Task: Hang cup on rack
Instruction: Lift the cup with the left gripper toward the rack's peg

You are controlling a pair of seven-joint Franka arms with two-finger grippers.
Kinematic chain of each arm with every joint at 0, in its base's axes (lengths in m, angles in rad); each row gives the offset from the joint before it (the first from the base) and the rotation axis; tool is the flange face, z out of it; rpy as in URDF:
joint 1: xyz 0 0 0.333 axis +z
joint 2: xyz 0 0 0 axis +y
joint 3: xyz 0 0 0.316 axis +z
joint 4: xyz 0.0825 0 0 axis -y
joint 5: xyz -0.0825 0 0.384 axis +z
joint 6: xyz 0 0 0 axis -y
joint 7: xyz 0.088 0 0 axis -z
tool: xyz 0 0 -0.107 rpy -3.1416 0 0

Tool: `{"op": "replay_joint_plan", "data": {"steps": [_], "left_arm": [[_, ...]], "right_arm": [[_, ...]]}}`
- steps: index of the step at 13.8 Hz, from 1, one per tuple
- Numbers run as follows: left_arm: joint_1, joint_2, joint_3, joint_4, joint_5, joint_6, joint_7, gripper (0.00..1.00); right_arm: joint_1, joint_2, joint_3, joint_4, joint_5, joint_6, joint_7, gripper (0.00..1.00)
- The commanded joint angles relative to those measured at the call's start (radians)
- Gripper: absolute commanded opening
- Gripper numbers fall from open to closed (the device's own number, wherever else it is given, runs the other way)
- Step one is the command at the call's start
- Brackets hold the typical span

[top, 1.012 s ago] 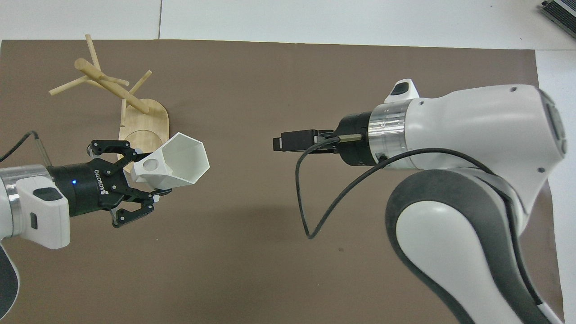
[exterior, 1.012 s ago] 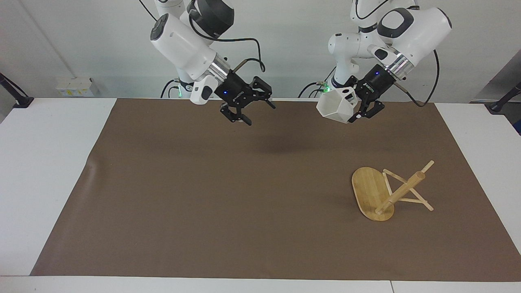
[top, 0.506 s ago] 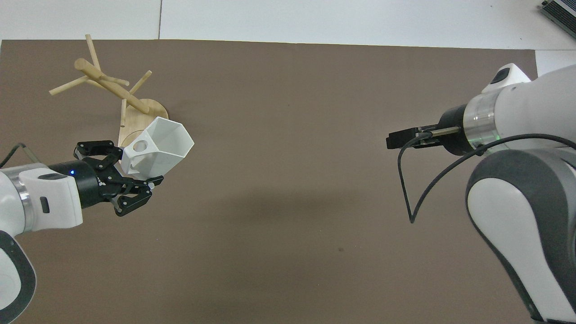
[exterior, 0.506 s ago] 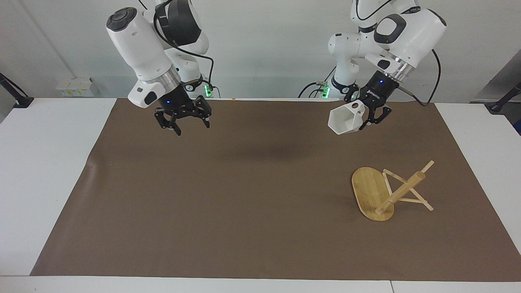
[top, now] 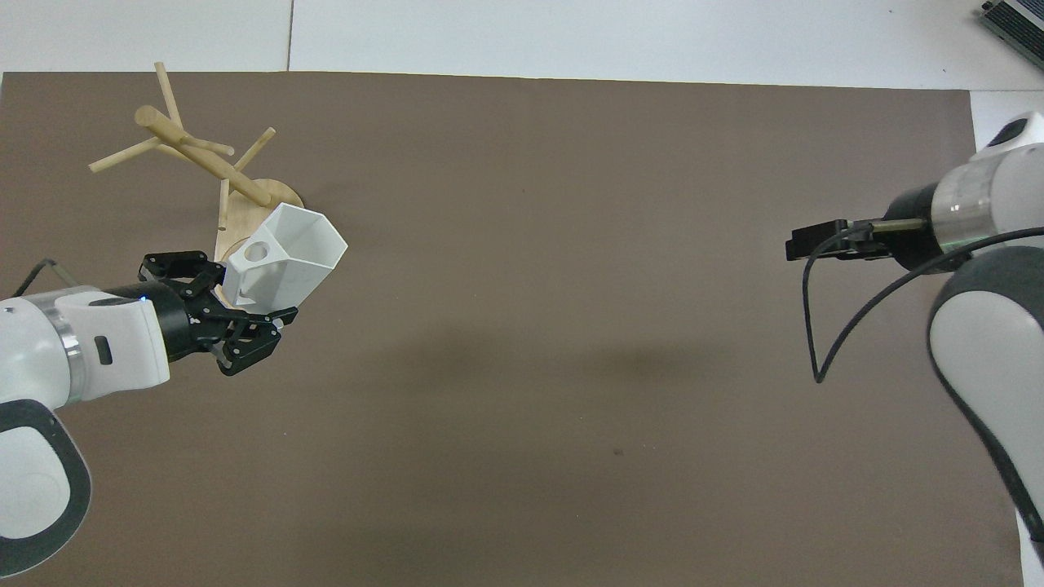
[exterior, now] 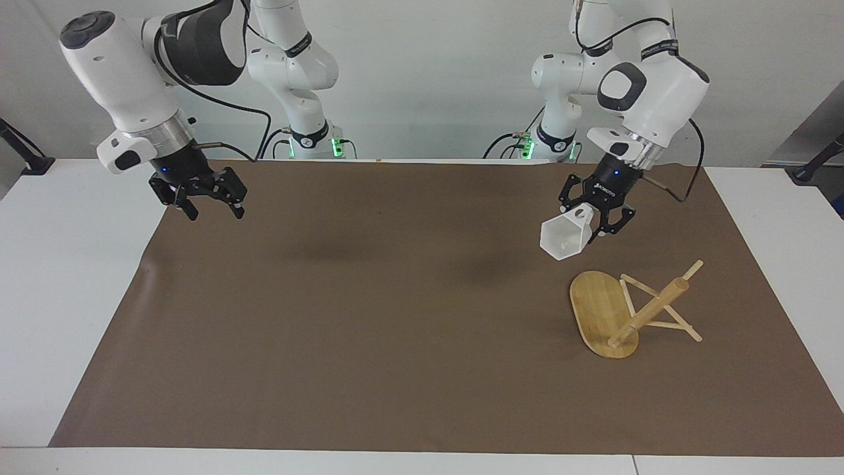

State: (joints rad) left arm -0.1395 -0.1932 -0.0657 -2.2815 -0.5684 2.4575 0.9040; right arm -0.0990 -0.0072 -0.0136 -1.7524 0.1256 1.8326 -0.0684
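Note:
The white faceted cup [exterior: 562, 237] hangs tipped in the air, its mouth turned away from my left gripper [exterior: 587, 227]. That gripper is shut on the cup's base end, over the mat just short of the rack. In the overhead view the cup [top: 294, 253] covers part of the rack's base, with the left gripper [top: 249, 295] beside it. The bamboo rack [exterior: 603, 310] stands on the mat toward the left arm's end, its post [exterior: 649, 310] and thin pegs bare; it also shows in the overhead view [top: 204, 159]. My right gripper [exterior: 216, 211] [top: 807, 244] is open and empty, raised over the mat's corner at the right arm's end.
A brown mat [exterior: 395, 316] covers most of the white table [exterior: 66, 297]. Black clamp stands sit at both table ends near the robots.
My left gripper has carried the cup down and toward the rack. My right arm has swung away from the middle to its own end of the table.

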Motion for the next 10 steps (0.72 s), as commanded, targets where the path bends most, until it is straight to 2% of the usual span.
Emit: {"op": "replay_joint_plan", "data": {"steps": [1, 3, 6, 10], "left_arm": [[0.006, 0.087, -0.005, 0.066, 0.025, 0.046, -0.050, 0.00], [0.005, 0.124, -0.005, 0.080, 0.025, 0.107, -0.054, 0.00], [0.008, 0.162, 0.000, 0.122, 0.031, 0.113, -0.098, 0.00], [0.008, 0.201, 0.001, 0.184, 0.139, 0.104, -0.266, 0.00]], "right_arm": [[0.001, -0.016, 0.001, 0.049, -0.024, -0.076, -0.005, 1.00], [-0.002, -0.011, 0.001, 0.102, -0.024, -0.114, -0.005, 1.00], [-0.004, -0.011, -0.006, 0.148, -0.026, -0.170, -0.005, 1.00], [-0.005, 0.003, -0.006, 0.247, -0.072, -0.275, -0.005, 1.00]]}}
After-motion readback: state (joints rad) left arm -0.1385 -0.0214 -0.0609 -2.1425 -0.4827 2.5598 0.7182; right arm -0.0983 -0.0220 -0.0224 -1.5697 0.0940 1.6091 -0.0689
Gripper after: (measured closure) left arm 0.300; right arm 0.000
